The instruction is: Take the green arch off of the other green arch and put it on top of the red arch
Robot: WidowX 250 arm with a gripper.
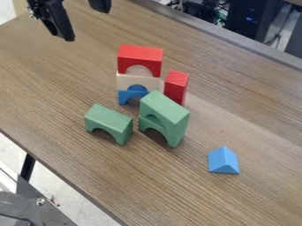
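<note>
A wood-grained brown surface is seen at a slant, with dark equipment and cables behind its far edge. Near the middle, the upper green arch is set on the lower green arch. It is painted a soft, muted sage, with flat faces, crisp edges and a rounded cutout beneath; its smooth top is caught by the light. Just behind, a stack is topped by the red arch, carried by a pale block above a blue piece. Beside the stack, a red block is stood upright. A separate green arch is placed at left, a blue wedge at lower right. At upper left, the black hand is held spread, with nothing between its fingers.
</note>
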